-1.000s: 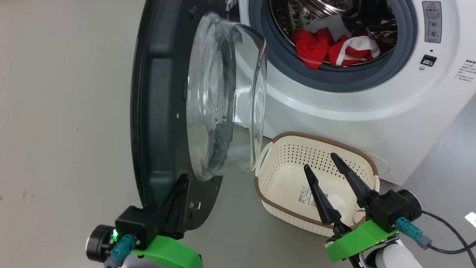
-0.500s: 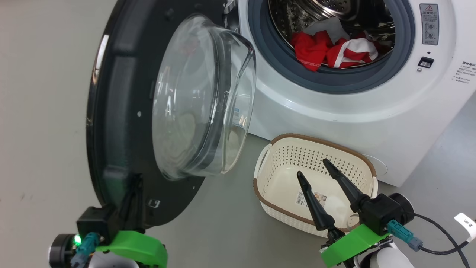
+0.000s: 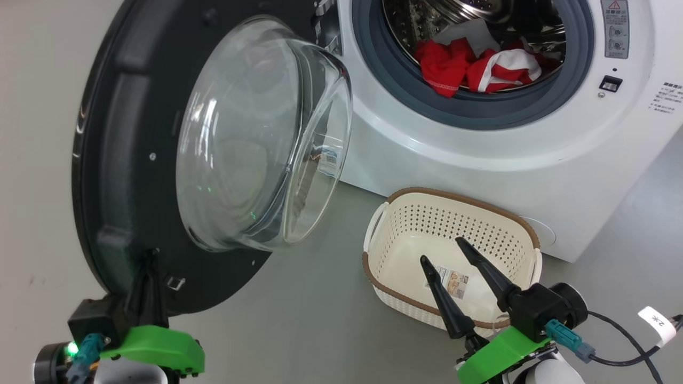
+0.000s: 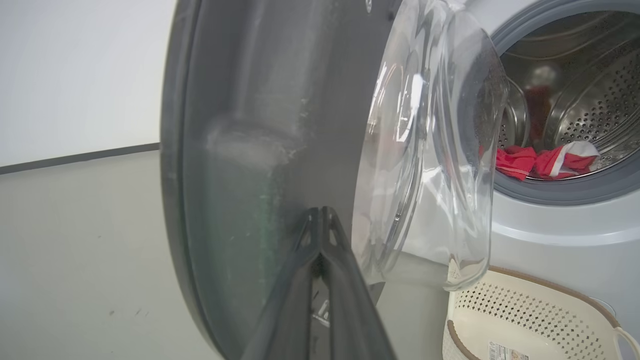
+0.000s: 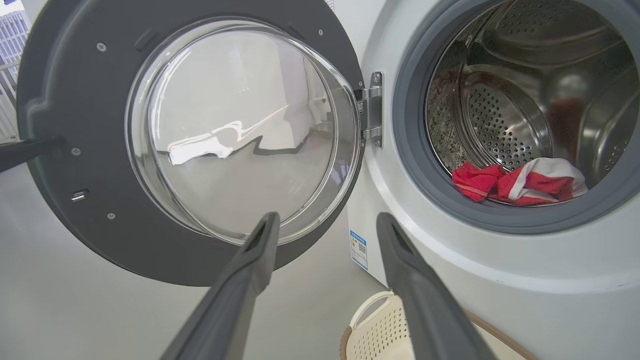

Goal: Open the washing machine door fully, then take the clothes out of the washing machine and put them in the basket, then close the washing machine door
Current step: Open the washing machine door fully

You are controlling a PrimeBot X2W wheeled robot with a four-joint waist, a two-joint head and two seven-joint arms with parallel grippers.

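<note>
The washing machine door (image 3: 122, 160) stands swung out to the left, its glass bowl (image 3: 256, 138) bulging toward the washing machine (image 3: 453, 154). My left gripper (image 3: 151, 261) is shut, its tips pressed against the door's black inner face near the lower edge; the left wrist view shows the closed fingers (image 4: 320, 235) on that face (image 4: 240, 150). The clothes (image 3: 475, 66), red with white panels, lie in the drum by the grey ring. The basket (image 3: 469, 224) sits on the floor before the machine, with nothing but its label in it. My right gripper (image 3: 442, 250) hovers open over it, holding nothing.
Bare grey floor stretches left of the door and between the door and the basket. A black cable with a white tag (image 3: 659, 322) trails at the lower right. In the right wrist view the door hinge (image 5: 372, 110) shows at the drum's left side.
The door has swung further open to the left, and my shut left gripper has moved left with it against its inner face. The right gripper has barely shifted over the basket.
</note>
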